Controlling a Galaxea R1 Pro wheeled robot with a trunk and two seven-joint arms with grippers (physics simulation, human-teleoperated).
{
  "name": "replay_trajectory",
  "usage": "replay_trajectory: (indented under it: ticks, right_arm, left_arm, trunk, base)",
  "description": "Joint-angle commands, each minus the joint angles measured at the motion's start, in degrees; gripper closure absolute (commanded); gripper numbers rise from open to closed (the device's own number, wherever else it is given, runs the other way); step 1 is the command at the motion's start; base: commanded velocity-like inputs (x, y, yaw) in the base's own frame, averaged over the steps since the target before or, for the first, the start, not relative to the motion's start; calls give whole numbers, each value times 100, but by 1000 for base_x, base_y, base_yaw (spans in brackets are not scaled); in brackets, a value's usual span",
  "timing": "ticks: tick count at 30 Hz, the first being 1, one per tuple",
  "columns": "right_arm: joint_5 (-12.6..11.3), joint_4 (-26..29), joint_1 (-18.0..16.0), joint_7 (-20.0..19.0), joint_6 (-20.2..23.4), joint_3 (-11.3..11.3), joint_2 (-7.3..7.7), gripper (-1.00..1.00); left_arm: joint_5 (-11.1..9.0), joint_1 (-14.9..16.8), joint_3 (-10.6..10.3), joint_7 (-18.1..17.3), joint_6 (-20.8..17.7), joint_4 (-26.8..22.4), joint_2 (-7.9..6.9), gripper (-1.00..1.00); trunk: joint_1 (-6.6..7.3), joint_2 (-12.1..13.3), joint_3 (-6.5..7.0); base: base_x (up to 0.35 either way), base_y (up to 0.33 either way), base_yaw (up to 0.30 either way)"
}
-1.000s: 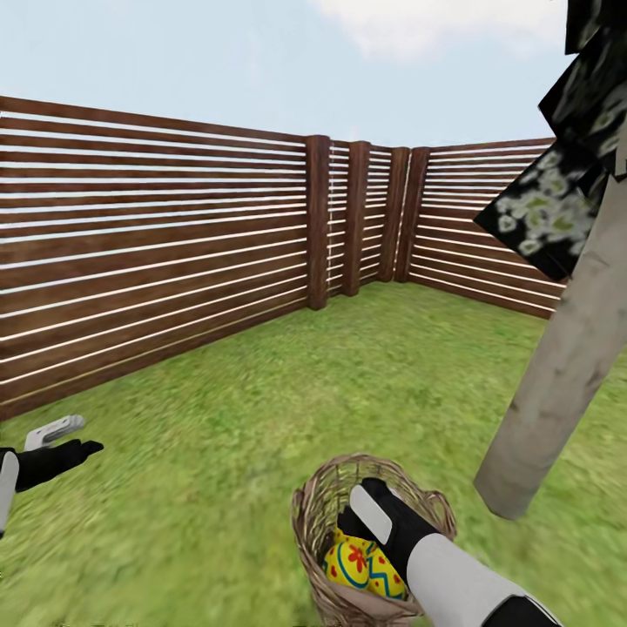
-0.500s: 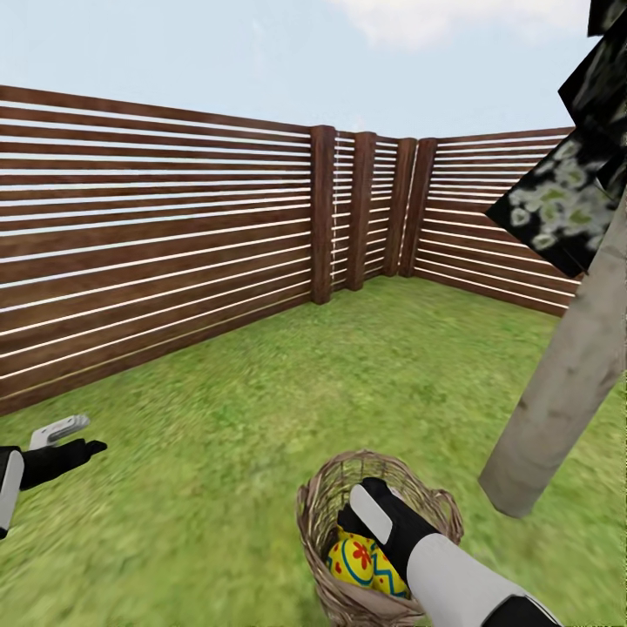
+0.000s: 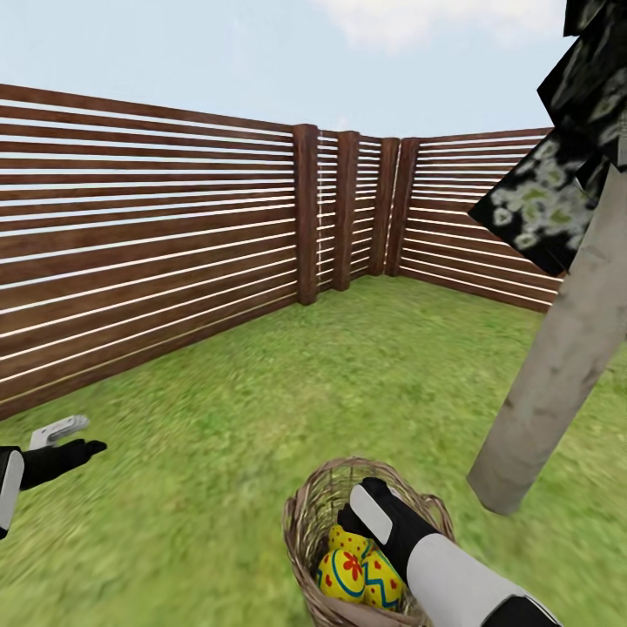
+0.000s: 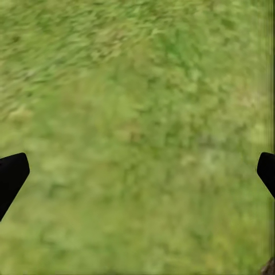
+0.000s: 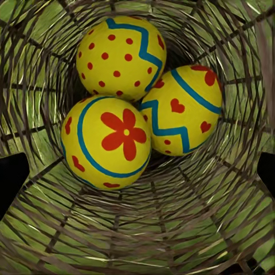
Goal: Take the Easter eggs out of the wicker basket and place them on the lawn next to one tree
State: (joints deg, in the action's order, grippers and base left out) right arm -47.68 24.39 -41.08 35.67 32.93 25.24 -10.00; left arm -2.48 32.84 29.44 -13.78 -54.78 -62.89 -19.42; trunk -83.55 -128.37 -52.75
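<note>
**Wicker mouth under the right pincer, three eggs straight ahead**

Wicker basket [image 3: 370, 540] sits on the lawn [image 3: 261, 418] at the near edge of the head view, right of centre; tree [image 3: 557, 366] stands just beyond and to its right, trunk base close to the basket but not touching it; fence [image 3: 174, 252] runs along the far side.

Right gripper [image 3: 376, 514] hangs over the basket's mouth, pointing down into it; right wrist view looks straight down the woven wall [image 5: 229, 229] at the three Easter eggs [image 5: 134, 103] packed together at the bottom: dotted egg [image 5: 120, 54], heart egg [image 5: 183, 109], flower egg [image 5: 106, 140], each touching the other two; black fingertips [image 5: 11, 177] show spread wide at either edge of that view, released, nothing held.

Deciding relation: eggs lie directly along the gripper's line of approach, deeper in the basket; flower egg looks uppermost and nearest, its long axis roughly along the approach, so likely the first pick; eggs' crowding may make the fingers nudge a neighbour.

Left gripper [image 3: 65, 440] hovers over bare grass well to the left, fingers apart and empty; right arm is clearly the nearer one.
</note>
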Motion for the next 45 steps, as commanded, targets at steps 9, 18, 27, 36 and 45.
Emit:
replay_trajectory:
  ticks: [9,18,27,36,45]
  right_arm:
    - [-24,-7,-4,-20,14,25,0,-100]
    - [48,46,69,-171,-154,9,0,-100]
    - [111,230,-81,-338,-152,-33,0,-100]
    - [160,284,-110,-627,-180,-20,0,-100]
    - [147,284,-159,-752,36,-27,0,-100]
  left_arm:
    - [-25,3,9,-2,-29,-4,-2,-100]
    - [19,-6,8,-68,-89,-70,-19,-100]
    - [-60,14,-53,-127,-198,-99,222,-100]
    - [-60,12,-53,-134,-199,-92,236,-100]
    - [-60,12,-53,-134,-199,-92,237,-100]
  trunk:
    - [1,-3,-6]
    - [-130,-242,-113]
    - [-130,-242,-113]
    - [-130,-242,-113]
    - [-130,-242,-113]
  base:
    - [3,0,-26]
    - [0,0,0]
    - [0,0,0]
    - [0,0,0]
    - [0,0,0]
